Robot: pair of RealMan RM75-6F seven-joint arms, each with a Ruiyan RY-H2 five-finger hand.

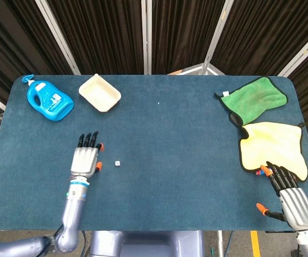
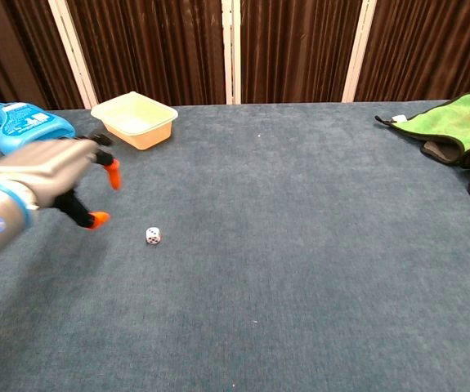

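Observation:
My left hand hovers open over the blue table, fingers apart, holding nothing. A small white die lies on the cloth just to its right, apart from the fingers. My right hand sits at the table's near right corner, fingers spread, its tips at the near edge of the yellow cloth. It holds nothing.
A blue detergent bottle lies at the far left, with a cream plastic tub beside it. A green cloth lies at the far right, behind the yellow one.

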